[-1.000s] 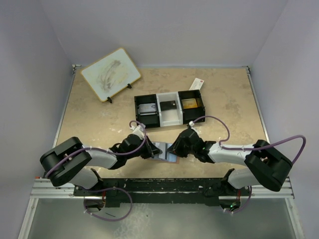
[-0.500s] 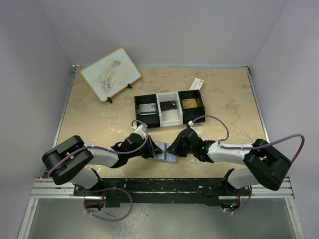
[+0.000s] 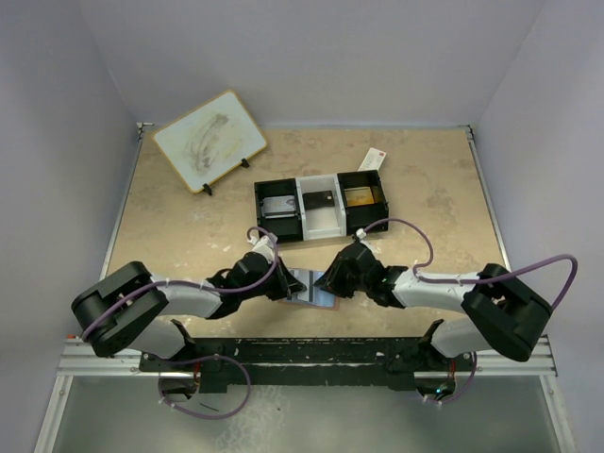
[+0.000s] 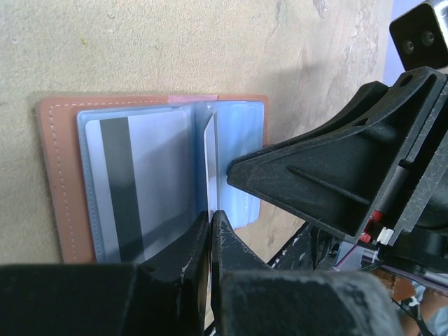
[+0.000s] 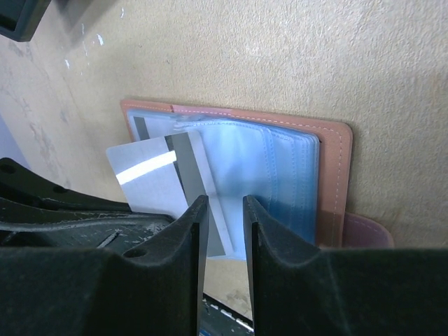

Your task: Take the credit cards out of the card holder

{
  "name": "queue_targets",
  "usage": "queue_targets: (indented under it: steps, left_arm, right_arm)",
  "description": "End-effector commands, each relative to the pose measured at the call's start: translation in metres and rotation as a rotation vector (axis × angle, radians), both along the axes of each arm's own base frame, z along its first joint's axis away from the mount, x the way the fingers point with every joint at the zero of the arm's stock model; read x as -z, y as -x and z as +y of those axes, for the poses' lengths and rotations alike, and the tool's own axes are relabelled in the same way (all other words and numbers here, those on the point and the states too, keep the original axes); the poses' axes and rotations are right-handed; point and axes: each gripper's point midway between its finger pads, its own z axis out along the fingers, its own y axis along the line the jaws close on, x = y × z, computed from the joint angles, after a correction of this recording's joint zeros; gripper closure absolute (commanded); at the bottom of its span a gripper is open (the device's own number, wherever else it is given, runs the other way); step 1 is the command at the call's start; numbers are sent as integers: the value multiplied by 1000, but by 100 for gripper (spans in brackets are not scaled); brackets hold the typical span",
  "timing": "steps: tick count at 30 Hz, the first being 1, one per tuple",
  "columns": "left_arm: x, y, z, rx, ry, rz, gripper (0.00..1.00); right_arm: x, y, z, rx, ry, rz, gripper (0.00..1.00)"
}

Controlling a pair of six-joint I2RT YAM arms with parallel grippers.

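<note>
the card holder (image 3: pixel 312 287) lies open on the desk (image 3: pixel 179 236) between both arms. the left end effector (image 4: pixel 211 220) is closed on a silvery credit card poking from its pocket. the right end effector (image 5: pixel 224 204) stands parted over the holder's blue right side, beside that card (image 5: pixel 149 175).

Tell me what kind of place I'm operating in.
Probably a lab robot test cell: plain white walls box in a tan tabletop, a metal mounting rail edges its near side, and a three-compartment tray sits staged.
</note>
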Motion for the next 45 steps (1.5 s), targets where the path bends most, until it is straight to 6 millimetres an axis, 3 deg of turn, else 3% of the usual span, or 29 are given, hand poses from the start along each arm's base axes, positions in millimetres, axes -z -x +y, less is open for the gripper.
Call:
queue_targets:
  steps: [1, 6, 12, 17, 20, 21, 26, 33, 39, 41, 45]
  left_arm:
    - [-11, -5, 4, -1, -20, -61, 100]
    - [-11, -4, 6, 1, -31, -67, 100]
    - [-14, -4, -2, 29, -13, -60, 100]
    - [-16, -6, -11, 46, 5, -55, 84]
    - [-12, -7, -15, 59, -1, -44, 80]
    - [-12, -7, -16, 60, -2, -43, 80]
    - [-8, -10, -10, 27, -22, -39, 100]
    - [-3, -9, 14, -27, -118, -53, 100]
    - [-16, -6, 19, -14, -115, -85, 100]
    - [-23, -7, 17, -10, -97, -95, 100]
    - [-33, -9, 15, -17, -78, -114, 100]
  right_arm:
    - [24, 13, -32, -7, 157, 29, 68]
    - [13, 9, -26, -24, 133, -5, 66]
    - [21, 13, -20, -55, 121, 16, 67]
    - [26, 14, -21, -58, 132, 30, 67]
    - [26, 14, -22, -57, 133, 31, 67]
    - [27, 15, -22, -57, 134, 32, 67]
    - [26, 15, -24, -50, 134, 27, 67]
    - [20, 12, -24, -45, 137, 12, 65]
    - [-7, 0, -15, -72, 107, -70, 60]
    - [-28, -13, -11, -86, 99, -166, 58]
    - [-66, -18, 10, -159, -18, -294, 56]
